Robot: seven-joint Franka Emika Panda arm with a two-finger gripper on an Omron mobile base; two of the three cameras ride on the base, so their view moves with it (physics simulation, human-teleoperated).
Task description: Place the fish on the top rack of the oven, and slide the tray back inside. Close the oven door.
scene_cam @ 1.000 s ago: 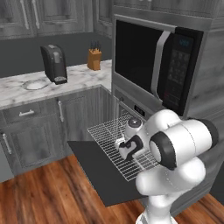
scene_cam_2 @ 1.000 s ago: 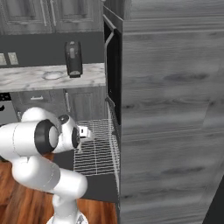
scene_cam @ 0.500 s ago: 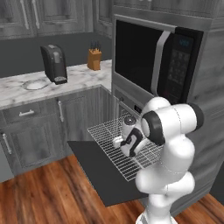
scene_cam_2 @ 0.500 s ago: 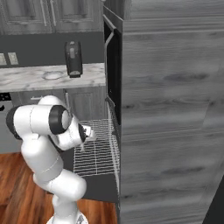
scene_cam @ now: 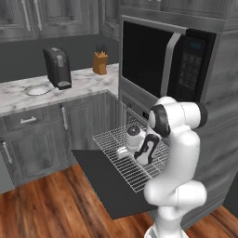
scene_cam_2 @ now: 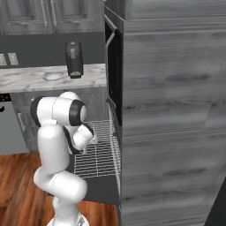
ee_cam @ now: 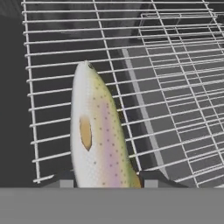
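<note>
The oven door (scene_cam: 104,186) lies open and flat, a black panel over the floor. Above it the top rack (scene_cam: 139,172), a silver wire grid, is pulled out of the oven (scene_cam: 134,105); the same rack (scene_cam_2: 95,155) (ee_cam: 175,87) appears from the right and under the hand. My gripper (scene_cam: 124,150) (scene_cam_2: 93,139) (ee_cam: 105,179) hangs over the rack's middle, shut on the fish (ee_cam: 94,135). The fish is pale and speckled with a pink stripe, and it reaches away from the fingertips (ee_cam: 61,179) close above the wires. I cannot tell whether it touches them.
A black microwave (scene_cam: 158,60) sits directly above the oven. To the left, a marble counter (scene_cam: 28,95) carries a coffee machine (scene_cam: 56,67) and a knife block (scene_cam: 99,62). A tall grey wood surround (scene_cam_2: 172,110) stands right of the rack. Wood floor (scene_cam: 42,214) lies around the door.
The arm's elbow has swung up and back toward the oven. The hand, still holding the fish, has shifted slightly left over the rack.
</note>
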